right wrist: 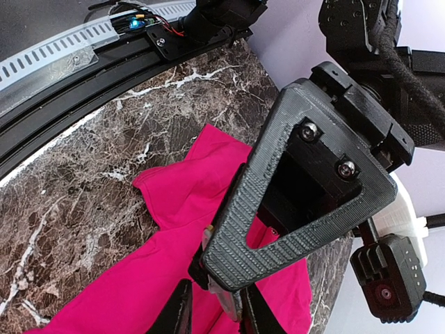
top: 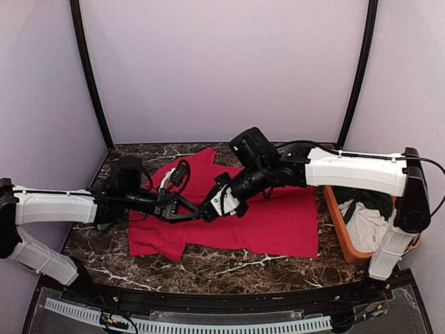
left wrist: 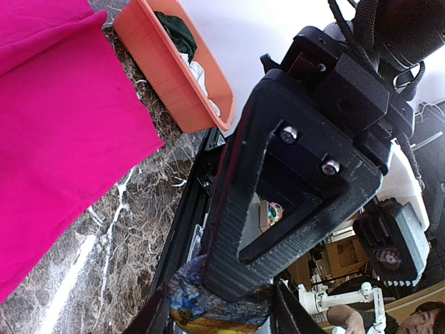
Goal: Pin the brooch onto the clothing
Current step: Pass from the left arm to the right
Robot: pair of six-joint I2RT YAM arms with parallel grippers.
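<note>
The clothing, a red T-shirt (top: 271, 219) (left wrist: 55, 139) (right wrist: 139, 278), lies spread flat on the marble table (top: 229, 268). Both grippers meet high above its left half. My left gripper (top: 197, 209) (left wrist: 219, 314) is shut on the brooch (left wrist: 201, 296), a blue and yellow piece between its fingertips. A finger of the right gripper (left wrist: 278, 202) presses against the brooch from above. In the right wrist view my right gripper (top: 215, 203) (right wrist: 215, 316) straddles the left gripper's fingertip (right wrist: 278, 209) and the brooch's thin pale edge (right wrist: 224, 300). Its jaws stand narrowly apart, and whether they grip is hidden.
An orange basket (top: 334, 216) (left wrist: 160, 62) with a dark green garment and a white cloth stands at the table's right edge. A black rail (right wrist: 83, 69) runs along the near edge. Booth walls close in the back and both sides.
</note>
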